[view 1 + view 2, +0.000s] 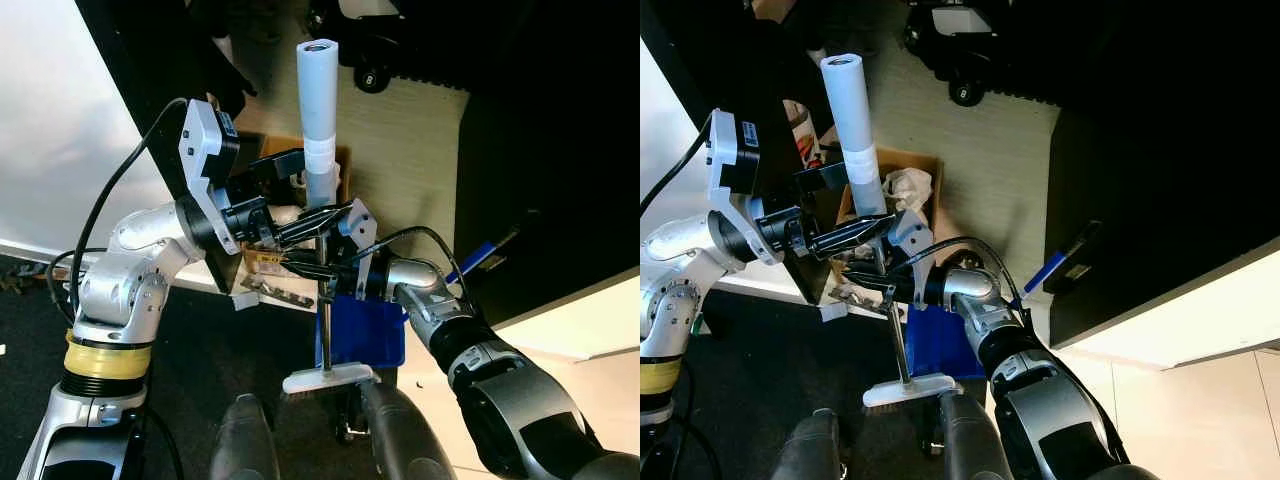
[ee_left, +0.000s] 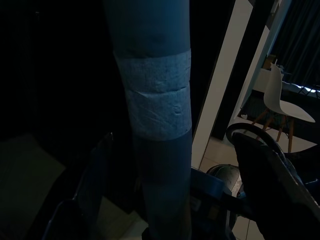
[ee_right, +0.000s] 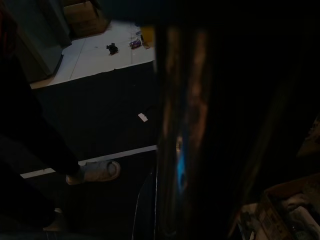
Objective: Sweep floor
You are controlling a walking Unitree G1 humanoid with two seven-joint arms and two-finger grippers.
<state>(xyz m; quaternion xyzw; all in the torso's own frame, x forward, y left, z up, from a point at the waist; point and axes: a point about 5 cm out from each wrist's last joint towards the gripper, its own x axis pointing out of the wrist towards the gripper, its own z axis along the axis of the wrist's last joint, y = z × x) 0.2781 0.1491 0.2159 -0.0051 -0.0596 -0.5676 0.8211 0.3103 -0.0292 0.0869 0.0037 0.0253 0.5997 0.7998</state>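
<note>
only the right gripper [image 1: 318, 268] holds the broom [image 1: 320, 170] standing up, its head on the dark floor [image 1: 200, 340] beside the blue dustpan [image 1: 368, 335], so a loose hold could tip it over.

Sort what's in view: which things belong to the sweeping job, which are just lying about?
For the job:
broom, upright, pale padded handle, head on the floor
blue dustpan beside the broom head
left gripper open around the broom
right gripper shut on the broom, lower down

Lying about:
cardboard box with crumpled paper
white chair
person's white shoe
</note>
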